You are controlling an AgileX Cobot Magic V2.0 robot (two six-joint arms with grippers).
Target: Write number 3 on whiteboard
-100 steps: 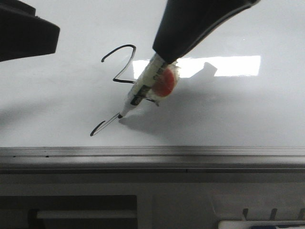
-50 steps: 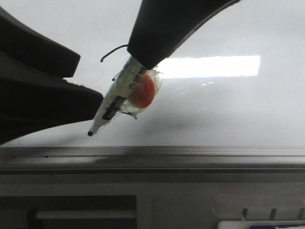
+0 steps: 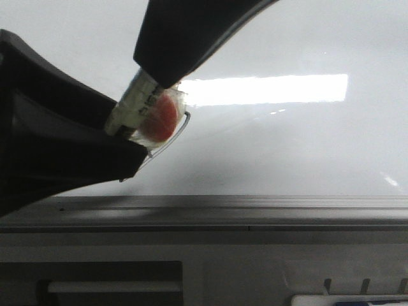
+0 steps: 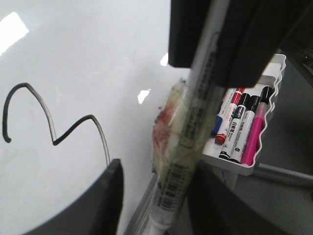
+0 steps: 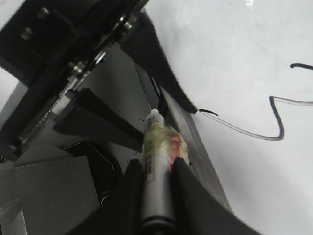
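The right gripper (image 5: 157, 169) is clamped on a marker (image 5: 155, 147), its tip lifted off the whiteboard (image 3: 306, 140); the left gripper (image 3: 83, 153) has its fingers spread, one either side of the marker; the 3 (image 4: 54, 127) lies on the board just beyond both grippers.

The whiteboard (image 3: 306, 146) is glossy and smooth with a brushed grey metal frame (image 3: 255, 213), the right pincer (image 5: 155, 188) matt black plastic, the marker pen (image 4: 183, 161) wrapped in crinkled clear shiny tape.
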